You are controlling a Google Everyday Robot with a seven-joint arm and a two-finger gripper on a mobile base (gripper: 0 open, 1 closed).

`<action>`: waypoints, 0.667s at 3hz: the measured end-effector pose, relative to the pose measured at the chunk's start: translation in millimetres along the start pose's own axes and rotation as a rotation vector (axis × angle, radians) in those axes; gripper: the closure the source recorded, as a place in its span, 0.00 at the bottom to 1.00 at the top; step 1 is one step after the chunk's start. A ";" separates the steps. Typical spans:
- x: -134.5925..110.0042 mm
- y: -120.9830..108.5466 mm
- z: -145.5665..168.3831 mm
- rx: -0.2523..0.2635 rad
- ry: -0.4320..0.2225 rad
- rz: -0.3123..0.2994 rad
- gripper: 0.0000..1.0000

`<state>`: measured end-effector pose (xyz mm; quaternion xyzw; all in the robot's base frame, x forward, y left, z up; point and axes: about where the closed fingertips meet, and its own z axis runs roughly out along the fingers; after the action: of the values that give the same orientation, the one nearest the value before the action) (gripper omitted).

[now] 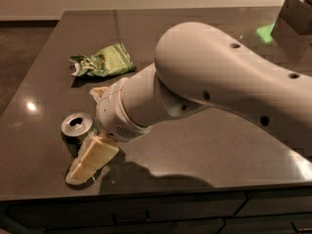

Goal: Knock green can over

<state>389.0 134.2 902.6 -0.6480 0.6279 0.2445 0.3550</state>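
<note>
The green can (pixel 76 126) stands at the front left of the dark table (pixel 44 82). Its silver top shows; its dark green body is mostly hidden behind my gripper. My gripper (pixel 86 133) hangs from the big white arm and is open around the can. One cream finger (pixel 93 158) lies low at the can's front right side, and the other finger's tip (pixel 97 92) shows behind the can. I cannot tell whether the can is upright or slightly tilted.
A crumpled light green snack bag (pixel 102 60) lies behind the can on the left. A grey box (pixel 292 18) stands at the far right corner. The table's front edge (pixel 146 191) runs just below the gripper.
</note>
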 end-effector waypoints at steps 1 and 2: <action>5.3 -1.8 3.9 -0.008 0.000 0.011 0.13; 8.8 -5.3 2.1 -0.012 -0.008 0.027 0.37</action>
<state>395.3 129.9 895.4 -0.6407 0.6337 0.2556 0.3500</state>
